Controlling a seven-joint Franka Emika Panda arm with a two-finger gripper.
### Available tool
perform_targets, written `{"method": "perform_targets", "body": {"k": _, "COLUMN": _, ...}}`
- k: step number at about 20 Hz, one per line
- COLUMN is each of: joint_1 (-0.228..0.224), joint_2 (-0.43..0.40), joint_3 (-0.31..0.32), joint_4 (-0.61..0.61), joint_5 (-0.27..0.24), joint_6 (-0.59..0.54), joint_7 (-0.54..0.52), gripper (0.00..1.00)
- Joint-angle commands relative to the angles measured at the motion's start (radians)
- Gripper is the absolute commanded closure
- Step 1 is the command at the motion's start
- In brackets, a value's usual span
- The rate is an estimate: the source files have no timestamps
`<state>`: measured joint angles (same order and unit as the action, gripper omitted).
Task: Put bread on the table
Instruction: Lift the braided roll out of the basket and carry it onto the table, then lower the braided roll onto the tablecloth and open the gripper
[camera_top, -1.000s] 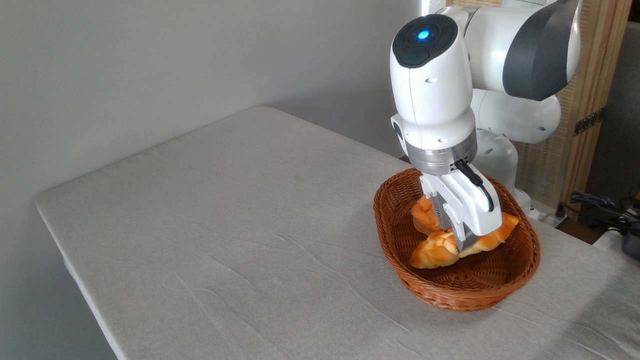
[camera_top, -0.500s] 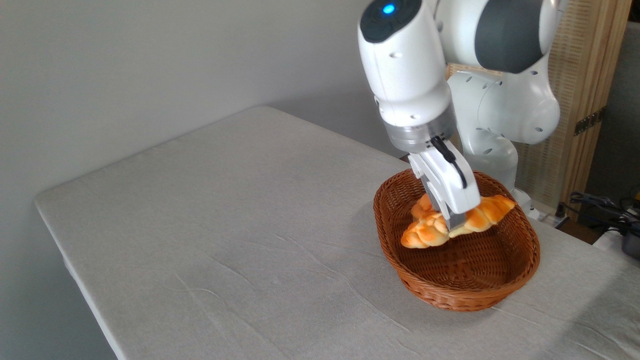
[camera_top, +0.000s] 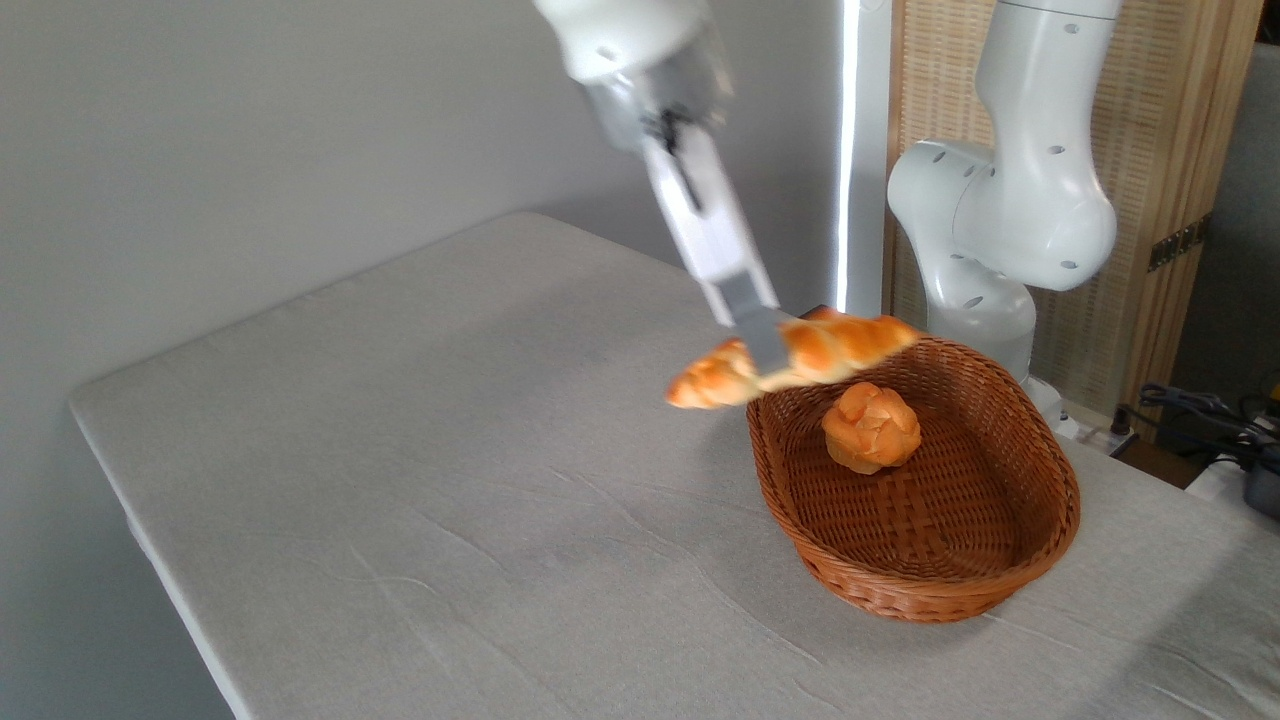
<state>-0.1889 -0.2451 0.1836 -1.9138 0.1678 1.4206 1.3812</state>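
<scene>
The bread (camera_top: 840, 345), a long braided golden loaf, hangs in the air over the far left rim of the wicker basket (camera_top: 1040, 540), tilted with its left end lower. My gripper (camera_top: 765, 350) is shut on the loaf's middle, reaching down from the upper left. The table (camera_top: 450, 450), covered in light grey cloth, spreads out below and to the left.
A small round knotted bun (camera_top: 871, 427) lies inside the basket near its far end. The arm's white base (camera_top: 1000, 230) stands behind the basket. Cables and a dark device (camera_top: 1230, 430) sit off the table at the right edge.
The gripper has lifted the bread out of the basket, moving up and to the left. The round bun, earlier partly hidden behind it, now shows fully.
</scene>
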Motion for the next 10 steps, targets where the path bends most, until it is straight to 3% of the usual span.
{"method": "perform_targets", "body": {"k": 1, "joint_1": -0.042, "joint_2": 0.136, "joint_3": -0.029, "joint_4": 0.180, "joint_5": -0.128, "joint_6": 0.053, "joint_7": -0.273, "gripper": 0.67}}
{"method": "perform_targets", "body": {"k": 4, "joint_1": -0.122, "joint_2": 0.187, "joint_3": -0.032, "joint_4": 0.187, "joint_5": -0.169, "joint_6": 0.234, "joint_7": -0.549, "gripper": 0.64}}
{"method": "perform_targets", "body": {"k": 6, "joint_1": -0.155, "joint_2": 0.225, "joint_3": -0.048, "joint_4": 0.187, "joint_5": -0.183, "joint_6": 0.319, "joint_7": -0.677, "gripper": 0.61}}
{"method": "perform_targets", "body": {"k": 10, "joint_1": -0.179, "joint_2": 0.288, "joint_3": -0.110, "joint_4": 0.182, "joint_5": -0.179, "joint_6": 0.366, "joint_7": -0.715, "gripper": 0.51}}
